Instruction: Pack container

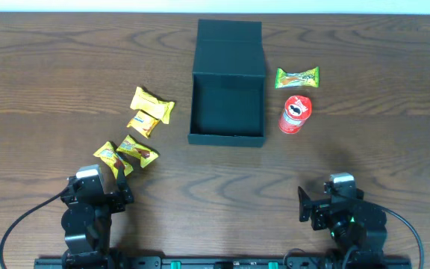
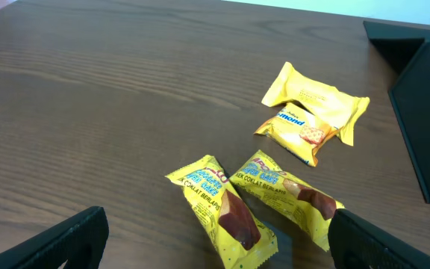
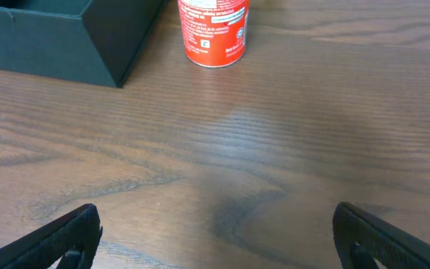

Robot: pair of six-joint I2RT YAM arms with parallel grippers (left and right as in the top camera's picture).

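The dark teal-green container [image 1: 227,138] stands open at the table's middle, its flap lid [image 1: 230,48] folded back behind it. Its corner shows in the left wrist view [image 2: 424,112] and the right wrist view [image 3: 51,45]. Several yellow snack packets [image 1: 144,112] lie left of it; two chocolate-cake packets [image 2: 222,209] lie just ahead of my left gripper [image 2: 215,250], which is open and empty. A green packet [image 1: 297,77] and a small red can [image 1: 295,114] sit right of the container. My right gripper [image 3: 215,239] is open and empty, above bare wood.
The arm bases sit at the near table edge, left [image 1: 88,217] and right [image 1: 346,217]. The red can also shows in the right wrist view [image 3: 213,33]. Two more yellow packets [image 2: 316,112] lie further ahead in the left wrist view.
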